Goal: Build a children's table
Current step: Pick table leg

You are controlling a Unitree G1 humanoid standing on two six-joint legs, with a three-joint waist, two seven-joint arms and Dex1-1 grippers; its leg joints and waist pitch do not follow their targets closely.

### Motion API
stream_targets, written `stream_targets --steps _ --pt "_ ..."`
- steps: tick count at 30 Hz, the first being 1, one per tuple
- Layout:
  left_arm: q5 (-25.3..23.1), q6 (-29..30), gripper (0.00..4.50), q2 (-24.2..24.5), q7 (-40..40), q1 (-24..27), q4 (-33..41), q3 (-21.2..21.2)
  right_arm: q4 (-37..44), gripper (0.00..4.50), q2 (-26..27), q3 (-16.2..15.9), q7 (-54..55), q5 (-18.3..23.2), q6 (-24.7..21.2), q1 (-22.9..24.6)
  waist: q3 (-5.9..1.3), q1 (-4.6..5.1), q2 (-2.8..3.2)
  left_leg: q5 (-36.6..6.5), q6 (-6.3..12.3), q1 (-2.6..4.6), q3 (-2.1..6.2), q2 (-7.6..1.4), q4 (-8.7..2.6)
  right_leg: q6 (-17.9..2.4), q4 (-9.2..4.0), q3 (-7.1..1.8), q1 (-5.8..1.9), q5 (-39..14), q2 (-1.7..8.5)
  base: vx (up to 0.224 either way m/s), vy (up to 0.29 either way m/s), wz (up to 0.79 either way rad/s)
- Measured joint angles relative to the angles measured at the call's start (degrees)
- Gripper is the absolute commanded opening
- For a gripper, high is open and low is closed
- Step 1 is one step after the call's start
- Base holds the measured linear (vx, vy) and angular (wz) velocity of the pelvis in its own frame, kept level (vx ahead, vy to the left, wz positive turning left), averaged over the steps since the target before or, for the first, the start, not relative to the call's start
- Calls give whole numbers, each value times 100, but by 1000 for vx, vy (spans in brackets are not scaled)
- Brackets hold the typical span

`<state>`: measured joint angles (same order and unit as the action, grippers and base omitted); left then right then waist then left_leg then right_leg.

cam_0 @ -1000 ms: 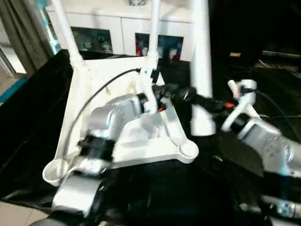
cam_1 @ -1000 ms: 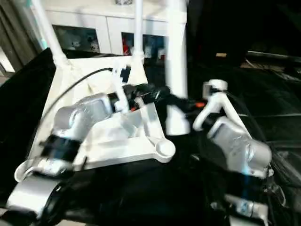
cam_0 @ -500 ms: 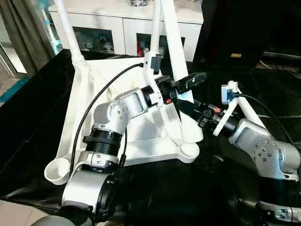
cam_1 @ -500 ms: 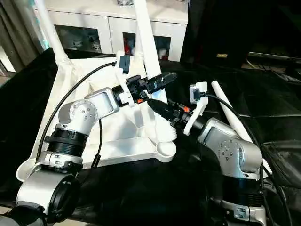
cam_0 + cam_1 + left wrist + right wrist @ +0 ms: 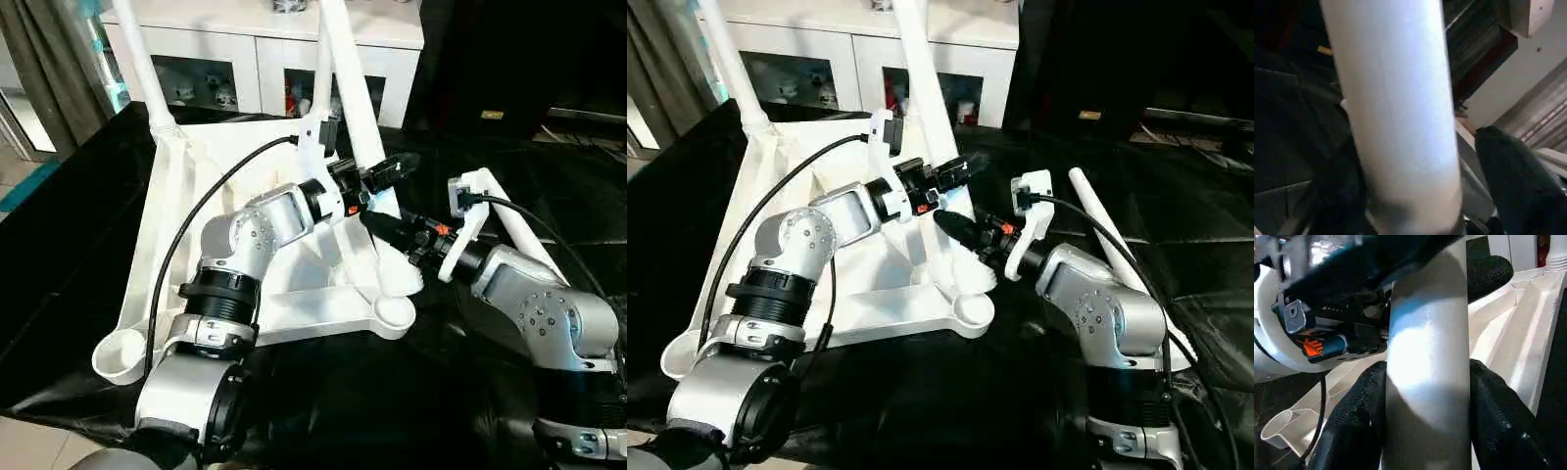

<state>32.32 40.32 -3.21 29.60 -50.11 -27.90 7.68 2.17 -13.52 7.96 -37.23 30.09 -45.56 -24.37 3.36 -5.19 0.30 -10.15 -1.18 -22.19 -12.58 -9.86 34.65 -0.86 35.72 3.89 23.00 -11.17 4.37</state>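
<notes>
The children's table top (image 5: 186, 245) lies upside down on the black-sheeted table (image 5: 59, 245), ribbed underside up. At its far left corner one leg (image 5: 142, 69) stands upright in its socket; a second leg (image 5: 322, 69) stands at the far right corner. The near left socket (image 5: 118, 354) and the near right socket (image 5: 393, 311) are empty. My left gripper (image 5: 382, 176) reaches across the top, its black fingers (image 5: 1513, 181) set on either side of a tilted third leg (image 5: 358, 127) with a gap visible on one side. Below it, my right gripper (image 5: 387, 227) clasps the same leg, both fingers (image 5: 1356, 421) pressed against the tube near its flared end, just above the near right socket. A fourth leg (image 5: 519, 225) lies on the sheet behind my right forearm.
</notes>
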Motion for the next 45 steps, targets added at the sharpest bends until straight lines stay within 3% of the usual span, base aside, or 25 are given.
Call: stream_targets --steps 14,21,22,25,33,45 --pt "4 53 216 59 -21 1 3 42 164 188 96 -214 182 -14 89 -10 2 7 1 0 0 -2 0 0 -5 0 -6 0 1 0 0 0 0 0" --pt "29 36 199 124 122 -5 3 32 162 188 69 -292 203 -52 99 -69 7 8 -6 0 0 -2 0 0 -7 1 -9 0 1 -1 0 0 0 0" --pt "29 31 199 181 202 -8 3 0 161 188 70 -313 200 -51 102 -76 9 6 -10 0 0 -2 -1 0 -8 1 -9 1 1 -1 0 0 0 0" --pt "-67 -89 198 493 850 -10 63 -370 151 258 21 -347 36 101 24 -90 10 5 -12 0 0 -3 -1 0 -12 3 -12 1 3 -2 -1 0 0 0" --pt "-113 -66 194 1278 2930 -20 235 -1156 481 303 -973 -393 -1131 728 -594 14 8 -37 -8 -7 11 -12 -4 2 -15 3 -38 2 -1 1 0 0 0 0" --pt "130 61 193 1031 3369 -346 234 -1173 489 304 -1193 -652 -1452 895 -815 21 4 -31 0 -6 10 -2 -4 1 -12 0 -36 2 -12 11 0 0 0 0"
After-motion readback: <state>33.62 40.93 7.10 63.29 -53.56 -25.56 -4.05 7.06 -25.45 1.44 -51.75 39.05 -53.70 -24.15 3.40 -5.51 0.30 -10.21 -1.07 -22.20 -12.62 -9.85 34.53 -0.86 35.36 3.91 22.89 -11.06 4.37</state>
